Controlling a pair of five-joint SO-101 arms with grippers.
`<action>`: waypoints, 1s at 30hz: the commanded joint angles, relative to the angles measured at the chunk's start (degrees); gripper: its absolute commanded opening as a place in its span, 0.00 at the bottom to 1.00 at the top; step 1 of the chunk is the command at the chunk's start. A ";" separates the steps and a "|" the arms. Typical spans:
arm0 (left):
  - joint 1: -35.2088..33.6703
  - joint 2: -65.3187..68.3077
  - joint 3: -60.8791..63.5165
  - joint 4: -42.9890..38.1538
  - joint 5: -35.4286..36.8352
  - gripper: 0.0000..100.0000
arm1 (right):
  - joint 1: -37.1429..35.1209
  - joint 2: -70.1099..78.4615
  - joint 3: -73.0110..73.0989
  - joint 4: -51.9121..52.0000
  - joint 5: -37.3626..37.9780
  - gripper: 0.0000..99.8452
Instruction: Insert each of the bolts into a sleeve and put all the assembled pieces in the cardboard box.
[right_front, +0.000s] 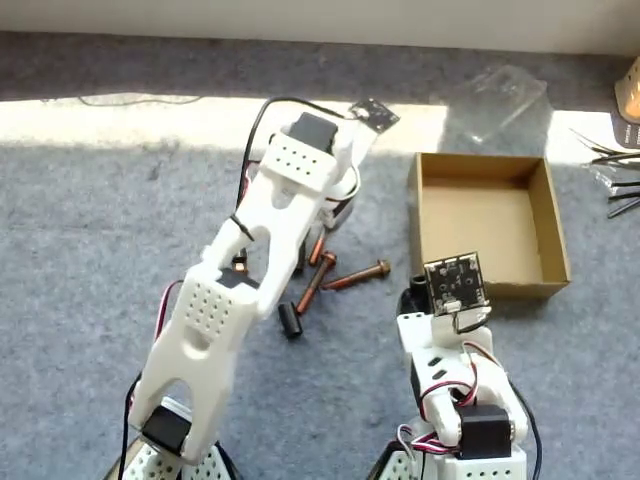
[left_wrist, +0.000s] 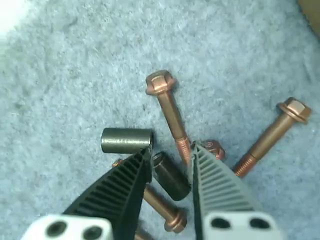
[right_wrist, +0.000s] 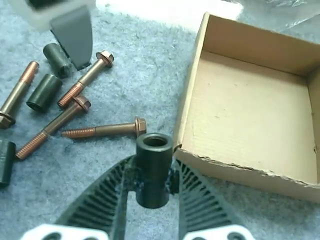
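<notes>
right tool gripping sleeve, beside box wall

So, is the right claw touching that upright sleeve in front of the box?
Touching. The right wrist view shows the right claw shut on the sleeve, gripping it on both sides with no gap.

Hard daylight band crossed the far side of the grey carpeted bench, washed near white. Nearer surface lay in soft, even shade. Mild sheen on the copper-coloured metal bolts. Flat light inside the open brown cardboard box.
</notes>
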 joint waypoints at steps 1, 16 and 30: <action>1.10 2.95 -9.10 0.53 0.62 0.13 | 0.57 -0.40 -0.48 -2.07 -0.18 0.00; 0.57 17.71 -23.69 -1.23 12.31 0.13 | 0.57 -0.40 -0.40 -2.07 -0.18 0.00; 0.57 20.26 -24.75 -4.84 13.63 0.13 | 0.57 -0.40 -0.31 -2.07 -0.18 0.00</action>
